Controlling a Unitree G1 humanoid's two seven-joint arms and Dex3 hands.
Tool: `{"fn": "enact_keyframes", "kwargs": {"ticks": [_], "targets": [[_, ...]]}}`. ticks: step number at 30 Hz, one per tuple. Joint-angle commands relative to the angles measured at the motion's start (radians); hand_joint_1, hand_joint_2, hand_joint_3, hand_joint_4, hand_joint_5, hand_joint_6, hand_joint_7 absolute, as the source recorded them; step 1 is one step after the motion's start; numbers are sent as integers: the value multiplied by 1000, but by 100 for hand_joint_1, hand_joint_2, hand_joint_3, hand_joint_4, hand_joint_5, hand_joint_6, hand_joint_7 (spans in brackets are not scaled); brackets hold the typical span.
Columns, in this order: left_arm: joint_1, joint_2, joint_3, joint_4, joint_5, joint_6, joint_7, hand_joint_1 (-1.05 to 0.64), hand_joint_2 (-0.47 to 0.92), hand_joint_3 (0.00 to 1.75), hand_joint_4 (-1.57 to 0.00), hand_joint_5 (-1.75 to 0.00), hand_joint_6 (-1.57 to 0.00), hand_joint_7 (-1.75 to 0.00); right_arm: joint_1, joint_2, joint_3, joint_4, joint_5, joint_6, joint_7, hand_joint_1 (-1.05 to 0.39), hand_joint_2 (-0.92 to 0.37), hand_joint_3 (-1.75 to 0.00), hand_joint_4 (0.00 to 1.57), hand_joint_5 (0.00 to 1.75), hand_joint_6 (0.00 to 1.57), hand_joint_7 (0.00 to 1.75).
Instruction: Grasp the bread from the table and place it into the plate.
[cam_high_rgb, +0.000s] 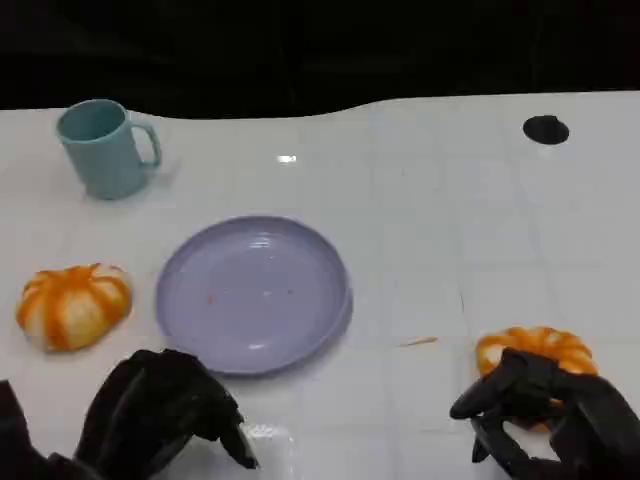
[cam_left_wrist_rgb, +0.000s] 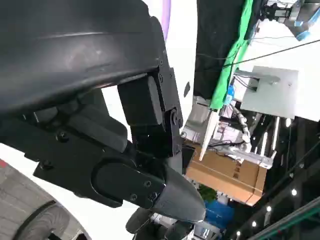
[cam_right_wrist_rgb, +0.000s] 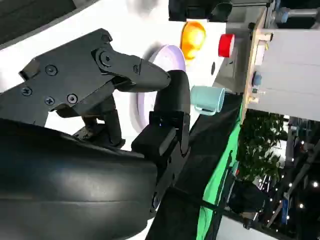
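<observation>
Nearest to us, at seven o'clock in the head view, our left hand (cam_high_rgb: 165, 415) hangs just over the white table (cam_high_rgb: 430, 250), its fingers curled downward around nothing; we judge it is parked there to stay out of the way, since it touches no object. In the left wrist view the same hand (cam_left_wrist_rgb: 135, 150) appears as black shell and links against the white tabletop, with nothing between the fingers.

Moving upward, at nine o'clock lies an orange-and-white striped bread roll (cam_high_rgb: 73, 305), well apart from both hands and just beside the plate's left rim. Above it, at ten o'clock, stands a teal mug (cam_high_rgb: 103, 148), upright, handle turned to the right. At the centre sits the lavender plate (cam_high_rgb: 255, 293), bare apart from a few crumbs; nothing has been placed in it yet, so the task is at its start.

Further right, at five o'clock, a second orange bun (cam_high_rgb: 535, 352) rests on the table, and our right hand (cam_high_rgb: 545, 415) is at its near side, fingers spread partly open and arched over its front edge. We cannot tell whether the fingertips already touch the crust. This looks like the approach to a grasp: the fingers are held wide enough to straddle the loaf. At one o'clock a small black disc (cam_high_rgb: 545, 129) lies far back on the table.
</observation>
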Motion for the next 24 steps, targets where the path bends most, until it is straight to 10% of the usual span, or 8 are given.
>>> {"fn": "enact_keyframes", "kwargs": {"ticks": [1, 24], "targets": [[-1, 15, 6, 5, 4, -8, -1, -102, 86, 0, -157, -56, -157, -22, -2, -10, -9, -12, 4, 1, -3, -25, -68, -81, 73, 153, 78, 106], [-3, 16, 9, 8, -2, 0, -7, -101, 85, 0, -157, -56, -157, -21, -4, -11, -10, -10, 1, -5, -5, -23, -67, -83, 72, 154, 77, 106]]}}
